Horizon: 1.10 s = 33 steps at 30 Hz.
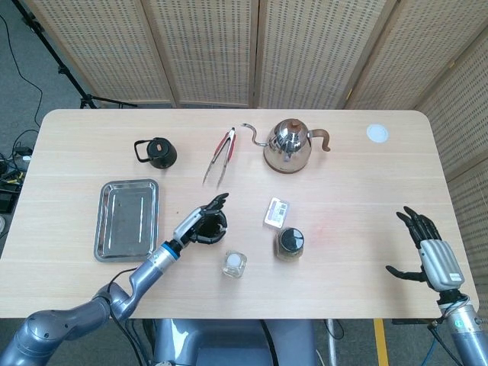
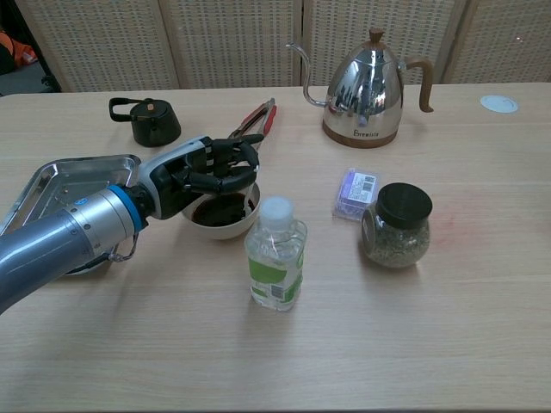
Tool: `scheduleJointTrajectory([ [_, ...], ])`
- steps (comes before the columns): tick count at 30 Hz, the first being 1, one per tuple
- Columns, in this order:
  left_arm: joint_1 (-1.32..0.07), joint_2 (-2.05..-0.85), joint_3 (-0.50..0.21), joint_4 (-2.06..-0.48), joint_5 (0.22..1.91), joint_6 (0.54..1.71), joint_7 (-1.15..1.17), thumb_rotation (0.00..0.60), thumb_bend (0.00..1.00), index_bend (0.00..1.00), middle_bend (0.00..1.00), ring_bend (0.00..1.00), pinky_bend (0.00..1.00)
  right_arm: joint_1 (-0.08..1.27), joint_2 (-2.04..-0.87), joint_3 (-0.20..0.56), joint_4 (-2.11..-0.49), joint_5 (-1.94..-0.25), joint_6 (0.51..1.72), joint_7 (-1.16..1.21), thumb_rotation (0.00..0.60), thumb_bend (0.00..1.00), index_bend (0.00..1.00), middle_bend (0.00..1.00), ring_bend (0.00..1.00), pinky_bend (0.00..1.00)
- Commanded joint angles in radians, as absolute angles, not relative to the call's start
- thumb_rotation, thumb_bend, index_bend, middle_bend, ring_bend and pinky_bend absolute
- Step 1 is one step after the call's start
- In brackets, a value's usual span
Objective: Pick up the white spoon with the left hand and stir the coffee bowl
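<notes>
The white bowl of dark coffee [image 2: 226, 229] stands in the middle of the table, just behind a small bottle; in the head view only its right side [image 1: 219, 230] shows. My left hand [image 2: 200, 175] [image 1: 200, 224] hovers over the bowl's left half with its fingers curled in above the coffee. The white spoon is held in those fingers, and it lies nowhere else on the table. My right hand [image 1: 425, 250] hangs off the table's front right corner, fingers spread and holding nothing.
A plastic bottle [image 2: 275, 255] stands right in front of the bowl and a dark-lidded jar [image 2: 396, 225] to its right, with a purple packet [image 2: 355, 192] nearby. Red tongs [image 1: 219, 156], a steel kettle [image 1: 287, 145], a black pot [image 1: 156, 152] and a metal tray [image 1: 126, 219] surround the bowl.
</notes>
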<state>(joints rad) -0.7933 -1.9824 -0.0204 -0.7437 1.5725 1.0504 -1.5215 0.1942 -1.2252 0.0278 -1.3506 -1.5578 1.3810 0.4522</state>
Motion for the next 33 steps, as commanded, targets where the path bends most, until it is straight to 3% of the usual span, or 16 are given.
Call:
scheduleJointTrajectory([
  [1,-0.788,-1.977,-0.019,-0.731,1.57,1.053,-1.531,0.6,0.48,0.66,0.0,0.0,0.0,0.194,-1.226,0.027,-1.351,-1.558,1.381,0.449,0.6,0.0,0.0,0.0,0.0,0.0],
  [22,-0.821,-1.993,-0.041,-0.673,1.558,1.015,-1.467,0.6,0.48,0.66,0.0,0.0,0.0,0.195,-1.226,0.028,-1.35,-1.555,1.378,0.453,0.6,0.0,0.0,0.0,0.0,0.0],
  [27,-0.818,-1.972,-0.024,-0.69,1.571,1.016,-1.448,0.6,0.44,0.38,0.0,0.0,0.0,0.195,-1.224,0.027,-1.351,-1.557,1.379,0.457,0.6,0.0,0.0,0.0,0.0,0.0],
  [30,-0.817,-1.957,-0.024,-0.711,1.576,1.029,-1.452,0.6,0.34,0.22,0.0,0.0,0.0,0.195,-1.223,0.027,-1.353,-1.559,1.381,0.457,0.6,0.0,0.0,0.0,0.0,0.0],
  [33,-0.812,-1.936,-0.023,-0.741,1.584,1.059,-1.458,0.6,0.26,0.12,0.0,0.0,0.0,0.194,-1.222,0.027,-1.357,-1.561,1.384,0.456,0.6,0.0,0.0,0.0,0.0,0.0],
])
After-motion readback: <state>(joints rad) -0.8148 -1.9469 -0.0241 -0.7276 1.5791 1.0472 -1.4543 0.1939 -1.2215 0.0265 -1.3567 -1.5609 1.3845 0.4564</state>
